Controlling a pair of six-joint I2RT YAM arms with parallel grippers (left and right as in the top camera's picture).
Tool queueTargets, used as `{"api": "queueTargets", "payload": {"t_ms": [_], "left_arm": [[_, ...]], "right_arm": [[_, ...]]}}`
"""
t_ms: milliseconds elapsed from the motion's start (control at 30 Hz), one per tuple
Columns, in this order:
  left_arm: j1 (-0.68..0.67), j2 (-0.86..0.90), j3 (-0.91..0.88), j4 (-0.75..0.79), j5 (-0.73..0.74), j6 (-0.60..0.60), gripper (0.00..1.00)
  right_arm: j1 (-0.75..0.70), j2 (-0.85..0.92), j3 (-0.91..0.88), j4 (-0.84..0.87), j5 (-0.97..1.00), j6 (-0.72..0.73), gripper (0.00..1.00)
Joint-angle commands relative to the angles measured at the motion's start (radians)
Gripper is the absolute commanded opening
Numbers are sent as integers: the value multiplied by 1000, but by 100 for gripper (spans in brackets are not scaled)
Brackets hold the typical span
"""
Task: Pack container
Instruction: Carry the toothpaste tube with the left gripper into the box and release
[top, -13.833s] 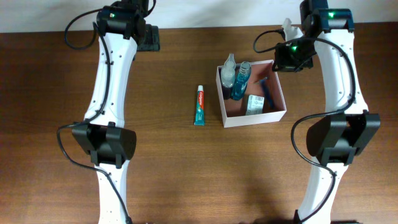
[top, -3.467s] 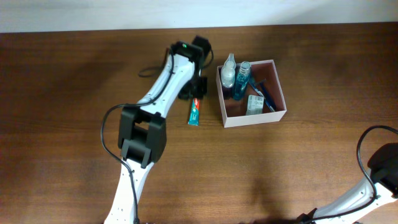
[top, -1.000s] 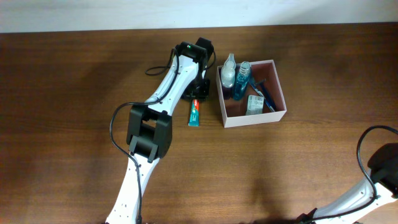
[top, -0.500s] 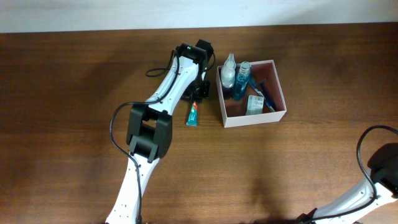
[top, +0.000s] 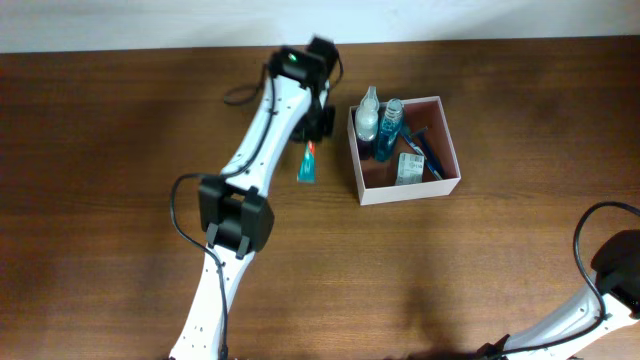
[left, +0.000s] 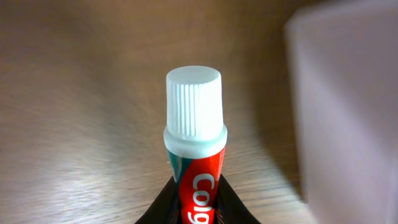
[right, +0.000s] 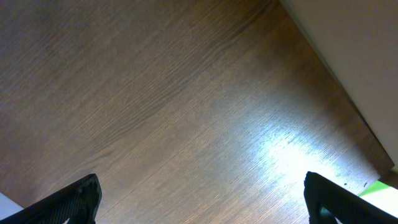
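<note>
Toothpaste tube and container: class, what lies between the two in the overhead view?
Nothing but bare table: a narrow strip of wood separates the toothpaste tube from the container and its white wall, seen overhead.

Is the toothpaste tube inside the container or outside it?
Outside: the toothpaste tube, clamped in the left gripper, is beside the container, beyond its white outer wall.

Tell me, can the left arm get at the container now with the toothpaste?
Probably yes: the left gripper holds the toothpaste close beside the container, which is open on top, with nothing between them.
</note>
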Motion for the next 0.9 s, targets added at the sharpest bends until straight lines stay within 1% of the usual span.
{"api": "queueTargets", "payload": {"t_ms": [0,33,133,267,367,433,500,633,867], "left_arm": [[6,-46,226,-31,-17,20,18],[-5,-65,320,-33,-9,20,18],[-41,-145,322,15,-9,16,18],[-125,-215,322,74,-10,17,18],[-196,-225,322,124,-10,22,18],[-248,-220,315,164,-15,47,18],[-315,-215,274,222,-49,80,19],[-377,-213,161,303,-110,141,20],[-390,-213,-59,416,-124,266,20]], "right_arm": [[-1,5,-5,4,15,0,99],[-1,5,-5,4,15,1,99],[-1,5,-5,4,15,0,99],[-1,5,-5,4,15,1,99],[-1,5,-5,4,15,0,99],[-1,5,-5,4,15,1,99],[-1,5,-5,4,15,1,99],[-1,5,-5,4,15,1,99],[-1,5,-5,4,15,1,99]]}}
